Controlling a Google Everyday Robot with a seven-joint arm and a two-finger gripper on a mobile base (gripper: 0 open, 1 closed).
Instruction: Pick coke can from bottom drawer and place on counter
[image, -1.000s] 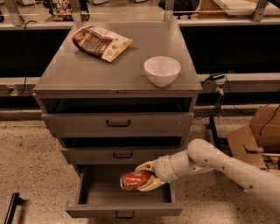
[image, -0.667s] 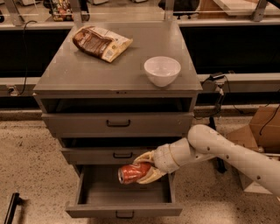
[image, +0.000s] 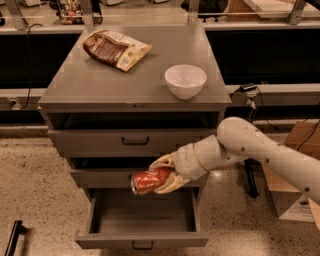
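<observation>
Lifting calls for a straight rise: the gripper (image: 160, 178), jaws clamped on the coke can (image: 149, 181), holds it sideways above the open bottom drawer (image: 142, 243), level with the middle drawer (image: 102, 178) front. Clear the tabletop (image: 95, 82) edge before moving in. Set down at its 7 o'clock area; the white bowl (image: 185, 81) sits at 5 o'clock, the snack bag (image: 116, 49) at 11. Speckled floor (image: 30, 185) surrounds the cabinet.

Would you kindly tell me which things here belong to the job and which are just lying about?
Job: coke can, gripped by the claw above the open bottom drawer; counter.
Lying about: snack bag and white bowl, both on the counter; cardboard box on the floor.
</observation>
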